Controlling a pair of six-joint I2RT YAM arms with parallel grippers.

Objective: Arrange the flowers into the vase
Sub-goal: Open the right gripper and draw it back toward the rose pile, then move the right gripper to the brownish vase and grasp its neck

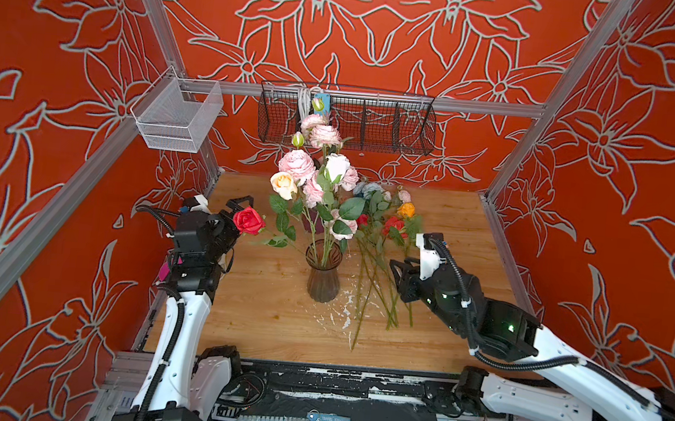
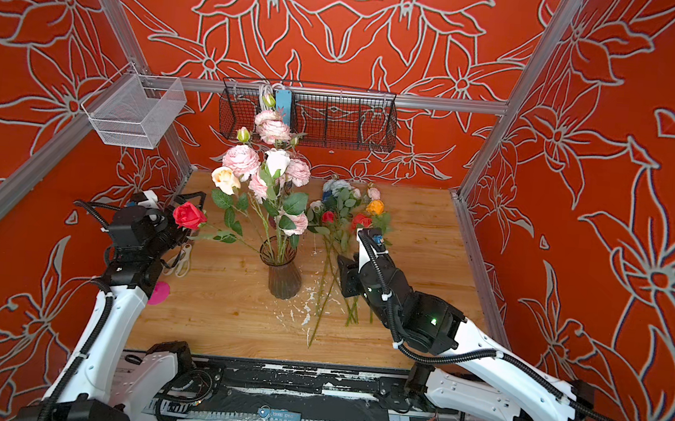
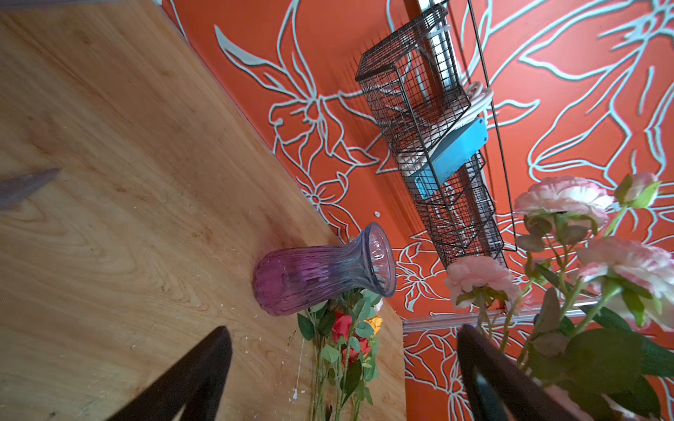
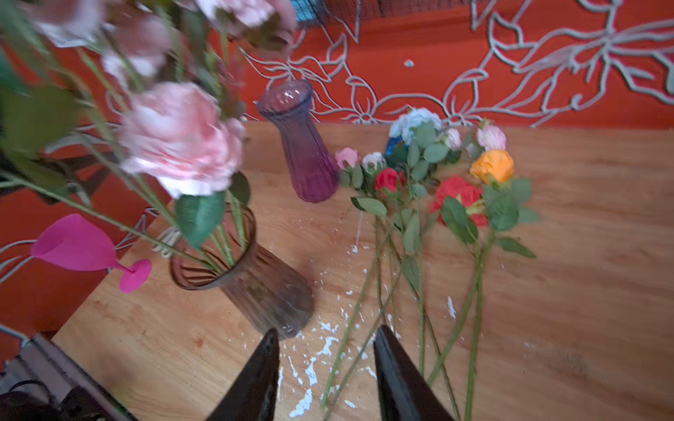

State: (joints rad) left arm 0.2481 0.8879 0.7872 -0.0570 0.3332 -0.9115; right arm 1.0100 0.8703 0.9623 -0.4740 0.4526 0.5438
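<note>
Several flowers (image 1: 297,165) stand in the vase (image 1: 323,277) mid-table (image 1: 259,325); a red rose (image 1: 248,220) leans out of it toward the left gripper (image 3: 343,329), fingers spread wide, nothing between them. Loose bunch (image 1: 383,240) lies flat just right of the vase, stems pointing to the front edge. Right gripper (image 4: 327,330) hangs over those stems, fingers parted, gripping nothing.

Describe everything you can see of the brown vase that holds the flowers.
The brown vase is clear, smoky ribbed glass with a flared rim. It stands upright on the wooden table, left of the loose flowers. Green stems of pink, white and red flowers stand in it. Nothing else touches it.
</note>
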